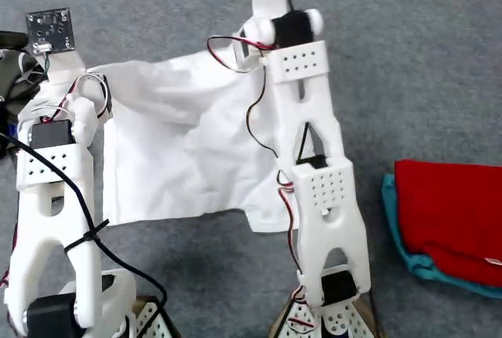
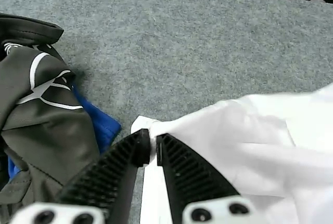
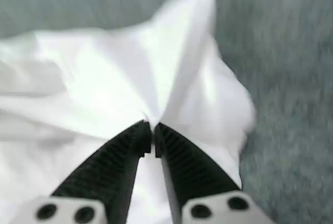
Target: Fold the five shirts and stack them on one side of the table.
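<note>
from the high view the white shirt [image 1: 180, 142] lies spread across the middle of the grey bench [image 1: 423, 79], rumpled, with its far edge lifted into folds between the two arms. at the right edge of the bench, well apart from it, a folded red shirt [image 1: 451, 212] sits on top of a teal shirt [image 1: 404, 256], whose edge peeks out along the left and near sides.

the left wrist view brings the grip in close. the left hand [image 2: 152, 143] has its two black ribbed fingers pressed together on a corner of the white shirt, with a small tab of cloth poking out past the tips. it also gives the far left side of the bench in detail: a dark grey garment [image 2: 41, 115] with thin white lines lies crumpled there, over a blue shirt [image 2: 99, 122] that shows from beneath its right edge. both lie just beside the pinched corner, without touching it. in the high view that heap is a dark sliver at the left border.

the right wrist view is the one that tells the right hand [image 3: 151, 133]: its fingers are pinching a raised ridge of the white shirt, and the cloth fans up and away from the tips, with grey bench beyond it.
</note>
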Controlling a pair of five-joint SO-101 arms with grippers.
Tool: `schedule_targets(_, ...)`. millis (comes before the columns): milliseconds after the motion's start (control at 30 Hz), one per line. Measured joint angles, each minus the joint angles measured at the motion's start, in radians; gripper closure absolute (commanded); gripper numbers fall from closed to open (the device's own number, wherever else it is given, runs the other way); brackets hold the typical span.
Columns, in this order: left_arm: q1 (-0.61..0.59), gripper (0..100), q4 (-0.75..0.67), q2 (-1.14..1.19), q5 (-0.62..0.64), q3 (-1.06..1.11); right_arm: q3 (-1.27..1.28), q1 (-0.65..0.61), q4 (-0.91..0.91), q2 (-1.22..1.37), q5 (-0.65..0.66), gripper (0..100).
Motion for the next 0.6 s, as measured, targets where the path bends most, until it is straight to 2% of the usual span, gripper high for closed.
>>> schedule_targets(133, 0.0, 98, 0.0, 0.0, 0.0, 0.0, 0.006, -0.003, -0.052, -0.018, 0.006, 99.2)
schedule_targets(267, 0.0, 98, 0.0, 0.0, 0.0, 0.0, 0.011, -0.021, 0.0, -0.038, 0.006, 99.2)
schedule_targets(333, 0.0, 98, 0.0, 0.0, 0.0, 0.0, 0.018, -0.018, -0.055, -0.054, 0.006, 99.3)
schedule_targets(467, 0.0, 98, 0.0, 0.0, 0.0, -0.002, 0.235, -0.018, -0.075, -0.025, 0.008, 99.2)
schedule_targets(600, -0.006, 98, 0.0, 0.0, 0.0, -0.002, 0.133, -0.018, -0.051, -0.037, 0.008, 99.2)
